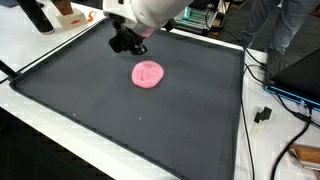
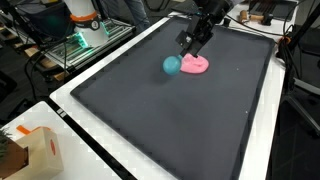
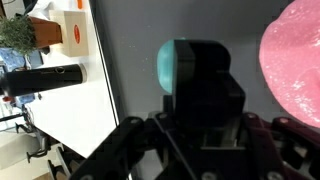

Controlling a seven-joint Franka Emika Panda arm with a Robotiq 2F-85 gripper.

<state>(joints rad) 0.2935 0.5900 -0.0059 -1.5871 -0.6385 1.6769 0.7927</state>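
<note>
A robot's claw (image 2: 187, 47) hovers low over a black mat (image 2: 150, 120) covering a white desk (image 1: 30, 35). In the wrist view the claw (image 3: 203, 60) is half open, fingers showing as one dark block with a ball between them. The teal ball (image 2: 172, 65) is held up off the mat and shows just beside a pink disc (image 2: 196, 67), at the disc's 9 o'clock in an exterior view. There the claw hangs at about 12 o'clock from the pair, above the disc and gripping the ball.

From the wrist, the ball (image 3: 167, 65) peeks out at the claw's 9 o'clock, half hidden behind it, and the disc (image 3: 295, 70) fills the 3 o'clock edge. In an exterior view the claw (image 1: 130, 47) stands at the disc's (image 1: 148, 74) 11 o'clock; the ball does not show there. A cardboard box (image 3: 70, 30), a plant (image 3: 20, 35) and a black cylinder (image 3: 50, 75) sit on the desk off the mat.
</note>
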